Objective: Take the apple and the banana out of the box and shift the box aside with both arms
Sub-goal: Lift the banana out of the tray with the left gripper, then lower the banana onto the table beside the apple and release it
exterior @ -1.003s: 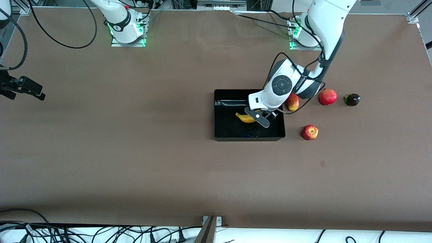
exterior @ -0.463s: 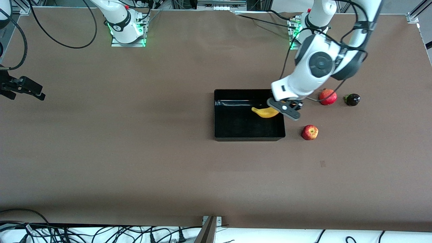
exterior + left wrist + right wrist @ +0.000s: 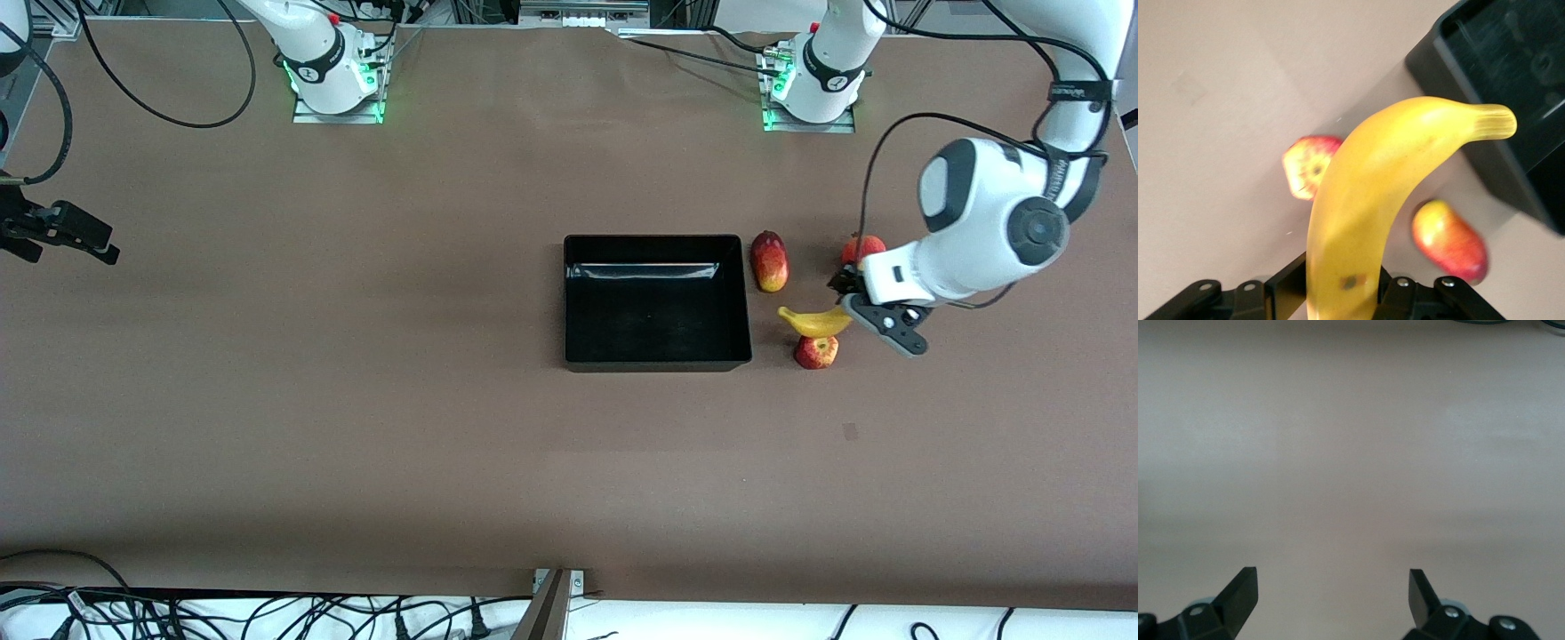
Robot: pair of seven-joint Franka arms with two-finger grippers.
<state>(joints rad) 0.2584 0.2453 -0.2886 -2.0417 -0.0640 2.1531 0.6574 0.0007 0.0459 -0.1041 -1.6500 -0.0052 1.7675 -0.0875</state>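
Brown desk [image 3: 356, 400], bare over most of its top. Glossy black rectangular open-top tray [image 3: 657, 358], mid-desk, nothing inside. Left claw [image 3: 867, 313], pinching curved yellow banana [image 3: 813, 321] by one end, aloft over small round red apple [image 3: 816, 350] just beside tray toward left arm's desk end. Right claw [image 3: 58, 233], spread wide, waiting over right arm's desk edge. Oblong red-yellow mango-like fruit [image 3: 770, 261], beside tray.
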